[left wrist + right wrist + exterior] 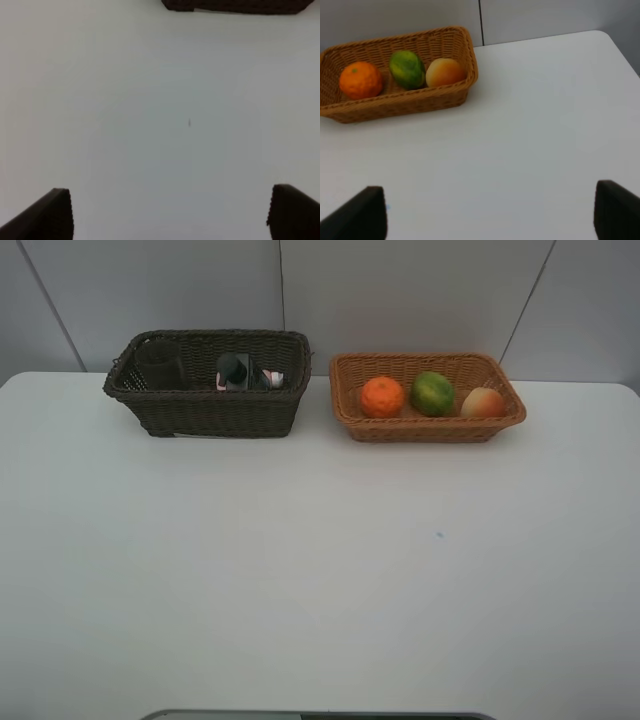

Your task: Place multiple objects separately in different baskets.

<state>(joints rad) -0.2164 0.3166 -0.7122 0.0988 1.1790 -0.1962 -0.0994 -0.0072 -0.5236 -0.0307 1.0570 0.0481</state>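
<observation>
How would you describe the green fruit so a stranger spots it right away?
Look to the light tan wicker basket at the back right of the white table. Three round fruits sit in a row inside it. The green fruit is the middle one, between the orange and the peach-like fruit.

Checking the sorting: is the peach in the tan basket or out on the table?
In. The peach sits inside the tan basket, beside the green fruit.

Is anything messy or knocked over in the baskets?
Nothing looks spilled. The orange, green fruit and peach sit in a neat row in the tan basket. In the dark basket, the black pump bottle seems to lie tipped, not upright.
</observation>
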